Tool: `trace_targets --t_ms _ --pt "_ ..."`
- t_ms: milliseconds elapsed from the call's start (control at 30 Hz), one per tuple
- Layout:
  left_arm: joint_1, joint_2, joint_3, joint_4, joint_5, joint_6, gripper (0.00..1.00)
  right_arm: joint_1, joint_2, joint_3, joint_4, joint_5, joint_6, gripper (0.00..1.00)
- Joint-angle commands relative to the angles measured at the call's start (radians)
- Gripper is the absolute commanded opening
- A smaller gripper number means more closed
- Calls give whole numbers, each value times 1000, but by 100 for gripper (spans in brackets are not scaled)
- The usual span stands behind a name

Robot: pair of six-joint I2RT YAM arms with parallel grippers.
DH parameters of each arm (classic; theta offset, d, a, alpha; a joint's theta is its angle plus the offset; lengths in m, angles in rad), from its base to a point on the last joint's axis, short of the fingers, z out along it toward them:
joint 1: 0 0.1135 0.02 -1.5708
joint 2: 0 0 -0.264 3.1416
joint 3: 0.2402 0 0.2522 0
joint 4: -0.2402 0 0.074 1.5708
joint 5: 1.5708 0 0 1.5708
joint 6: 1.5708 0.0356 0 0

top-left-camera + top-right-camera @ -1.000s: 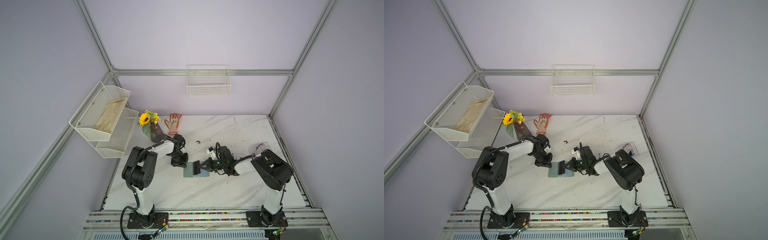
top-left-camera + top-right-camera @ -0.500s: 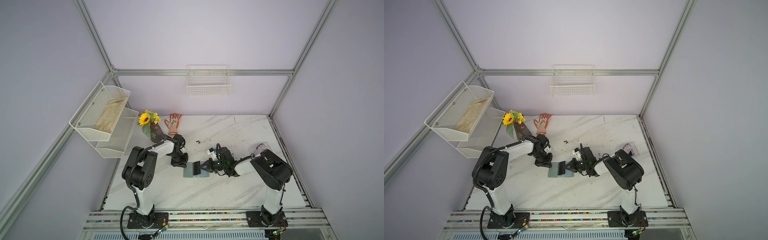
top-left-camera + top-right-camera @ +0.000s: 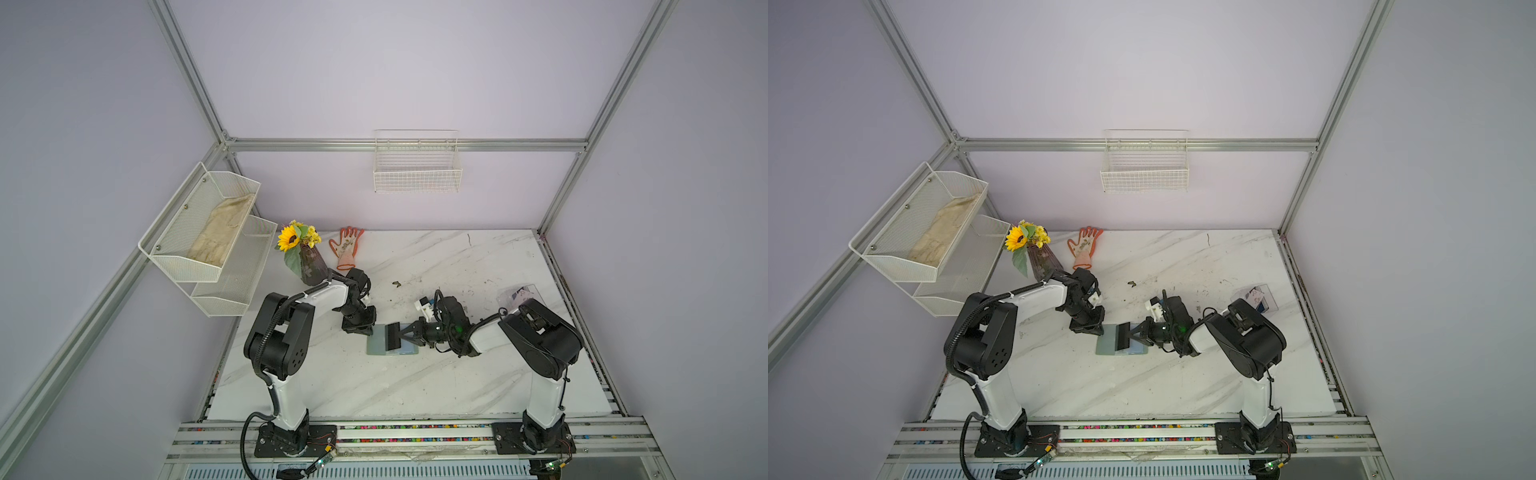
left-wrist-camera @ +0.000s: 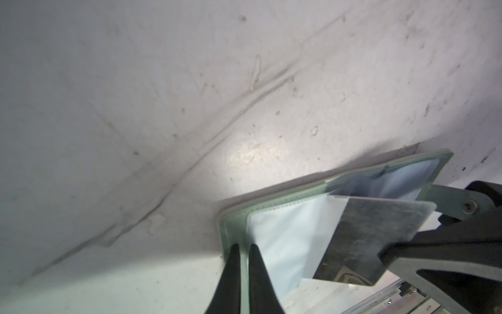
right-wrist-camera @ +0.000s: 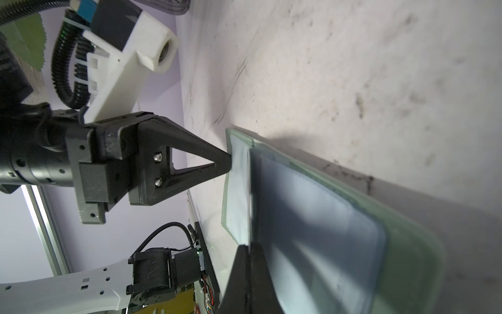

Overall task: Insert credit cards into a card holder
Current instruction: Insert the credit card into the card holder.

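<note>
**Insertion, state check**

Pinches the green left edge of the card holder (image 3: 376,345), open flat at the middle of the table (image 3: 415,386), in the closed left hand (image 3: 360,331). Grips the black card (image 3: 392,336) in the closed right hand (image 3: 404,335), tilted on edge over the pale sleeves (image 4: 285,239).

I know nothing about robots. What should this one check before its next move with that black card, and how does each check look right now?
1. The card holder lies open on the table: ok.
2. The left gripper is shut on the holder's edge, pinning it: ok.
3. The right gripper is shut on the black card: ok.
4. The card's front edge is down at the pale sleeve: ok.
5. That edge is actually inside the sleeve's pocket: cannot tell.
</note>
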Motion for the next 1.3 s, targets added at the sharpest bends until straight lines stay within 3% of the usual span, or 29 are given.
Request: trace_targets --t_ms 0,500,633,1267 --pt "-7 30 -43 19 -22 4 10 9 24 -24 111 -17 62 0" --pt "-7 26 -46 19 -20 3 10 16 13 8 -51 14 -4 0" --pt "-7 20 -48 20 -22 2 10 39 8 46 -152 46 -42 0" --pt "-7 17 -54 21 -20 8 10 126 81 172 -304 114 -75 0"
